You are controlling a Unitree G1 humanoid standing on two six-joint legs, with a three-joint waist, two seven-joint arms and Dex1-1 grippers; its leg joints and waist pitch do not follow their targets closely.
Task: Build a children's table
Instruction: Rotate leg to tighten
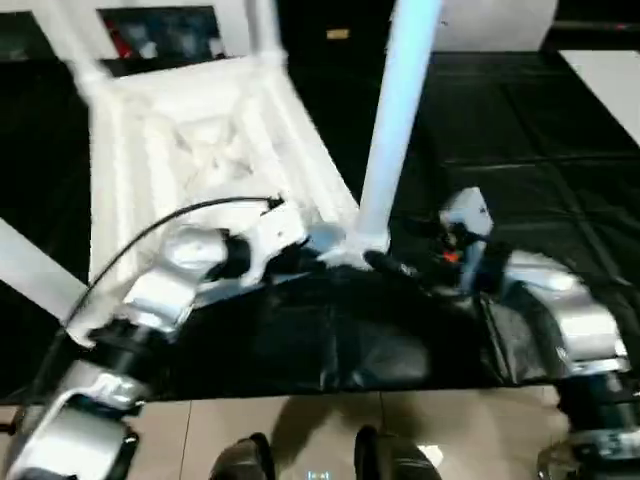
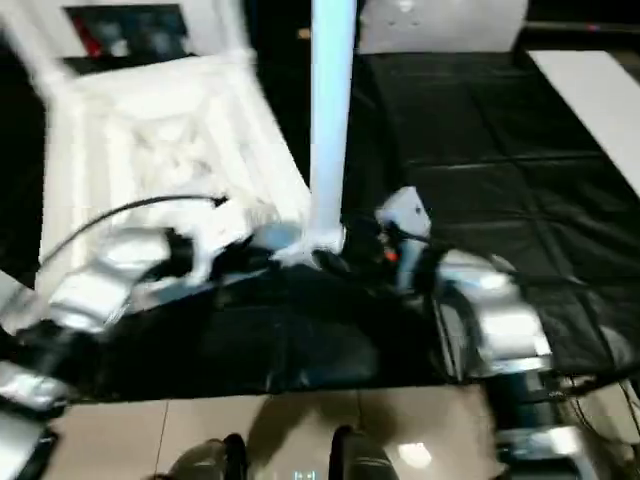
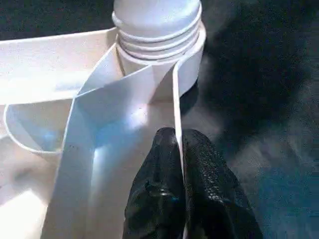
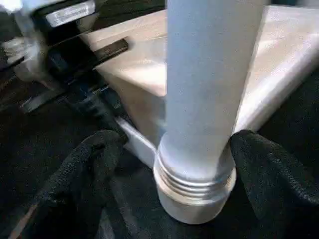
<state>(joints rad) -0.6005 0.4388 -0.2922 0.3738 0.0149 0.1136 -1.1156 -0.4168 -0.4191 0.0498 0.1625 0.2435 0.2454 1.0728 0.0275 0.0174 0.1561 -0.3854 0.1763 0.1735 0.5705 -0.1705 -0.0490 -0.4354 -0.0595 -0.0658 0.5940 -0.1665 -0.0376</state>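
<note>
Legs are what we judge progress by: nearest us, one leg (image 1: 395, 120) stands upright in the corner socket (image 4: 192, 191) closest to our body, its long axis near vertical, its threads still showing above the socket rim, so we judge it not yet fully seated. Our right pincer (image 4: 192, 164) is spread, one black finger on each side of that leg's base, near it but seemingly not squeezing. Our left pincer (image 3: 180, 184) is pressed together on a thin rib (image 3: 175, 104) of the children's table (image 1: 200, 130), just beside the same socket, steadying it.

The children's table lies upside down on the black-covered table (image 1: 520, 120), ribbed underside up, one corner toward us. Farther back, other legs (image 1: 60, 35) rise from the far corners, and another leg (image 1: 30, 265) slants off at our left. We judge the build near its end, with this last leg left to tighten and the whole thing then to turn upright.
</note>
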